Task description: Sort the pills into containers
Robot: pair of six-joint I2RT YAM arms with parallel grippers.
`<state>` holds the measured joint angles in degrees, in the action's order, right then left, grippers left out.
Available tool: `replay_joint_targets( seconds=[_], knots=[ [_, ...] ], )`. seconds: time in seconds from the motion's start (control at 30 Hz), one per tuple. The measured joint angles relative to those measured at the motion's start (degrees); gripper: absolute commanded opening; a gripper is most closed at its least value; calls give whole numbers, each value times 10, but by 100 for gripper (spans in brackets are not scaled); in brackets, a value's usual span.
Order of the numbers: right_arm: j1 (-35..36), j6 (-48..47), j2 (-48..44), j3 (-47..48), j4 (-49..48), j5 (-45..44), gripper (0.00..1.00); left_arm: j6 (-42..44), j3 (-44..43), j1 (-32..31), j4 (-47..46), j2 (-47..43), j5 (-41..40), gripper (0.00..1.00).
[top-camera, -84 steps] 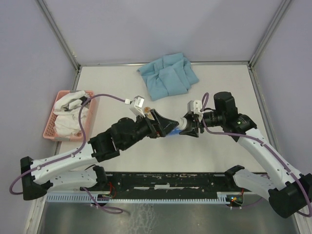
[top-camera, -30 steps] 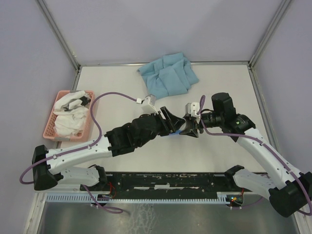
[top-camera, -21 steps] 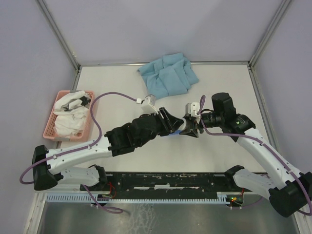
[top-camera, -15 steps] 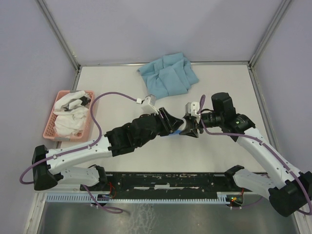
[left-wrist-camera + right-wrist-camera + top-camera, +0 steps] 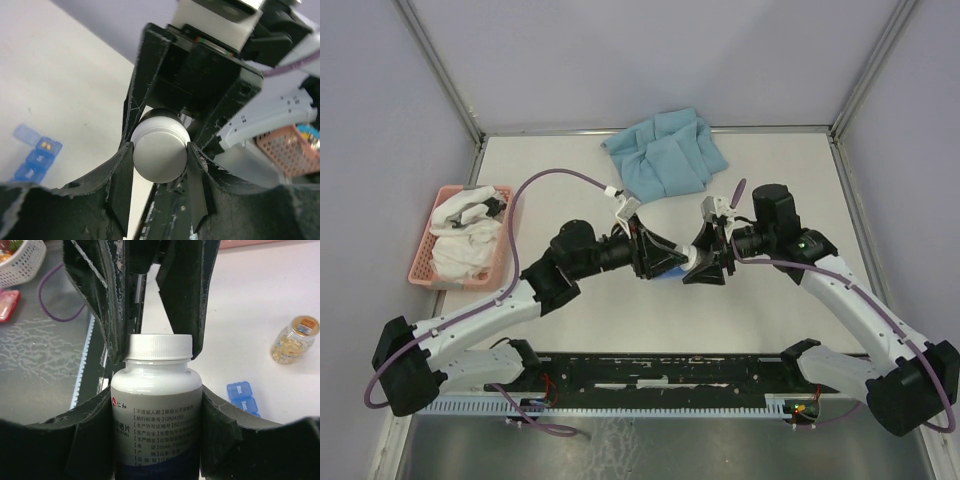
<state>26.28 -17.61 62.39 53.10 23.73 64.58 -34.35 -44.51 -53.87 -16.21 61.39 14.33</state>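
A white pill bottle point(image 5: 157, 410) with a printed label hangs above the table between the two arms. My right gripper point(image 5: 157, 400) is shut on its body. My left gripper point(image 5: 160, 150) is shut on its white ribbed cap point(image 5: 160, 152), one finger on each side. From above, the bottle point(image 5: 689, 262) sits between the left gripper point(image 5: 657, 260) and the right gripper point(image 5: 708, 262). The containers point(image 5: 242, 397), a bright-blue strip with one lid open point(image 5: 35, 157), lie on the table below, mostly hidden from above point(image 5: 668, 272). A small clear bottle point(image 5: 292, 340) of yellow pills stands beyond them.
At the left table edge stands a pink basket point(image 5: 430, 262) holding white cloth. A crumpled blue cloth point(image 5: 665, 150) lies at the back centre. The left arm's purple cable point(image 5: 550, 180) arcs over the table. Metal frame posts stand at the back corners.
The left jaws have closed on the cap. The left wrist has rolled and its forearm has swung, the cable arching higher. The right gripper still holds the bottle, shifted slightly.
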Motion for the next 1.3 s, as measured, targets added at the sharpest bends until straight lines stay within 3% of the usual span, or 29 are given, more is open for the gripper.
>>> replay_joint_targets(
  seconds=[0.13,0.23,0.4,0.53,0.73,0.93,1.1,1.2,1.3],
  knots=[
    [-2,38,5,-1,-20,25,1,87,-9,47,-28,22,141,39],
    [-8,41,9,-2,-16,32,1,140,-32,56,-17,43,183,51],
    [-7,29,14,0,-11,40,1,174,-46,53,5,53,196,80],
    [-2,18,14,5,-10,40,1,174,-19,46,6,27,162,100],
    [-2,-9,13,8,-1,32,1,140,62,46,-4,-118,42,99],
    [-2,-54,2,11,20,-3,1,15,107,46,-24,-211,-60,99],
    [-2,-95,-11,11,32,-51,1,-84,104,19,-10,-196,-146,99],
    [-2,-112,-16,11,34,-73,1,-126,56,-54,54,-151,-253,100],
    [-2,-124,-17,11,38,-88,1,-156,-16,-127,116,-82,-346,89]
  ],
)
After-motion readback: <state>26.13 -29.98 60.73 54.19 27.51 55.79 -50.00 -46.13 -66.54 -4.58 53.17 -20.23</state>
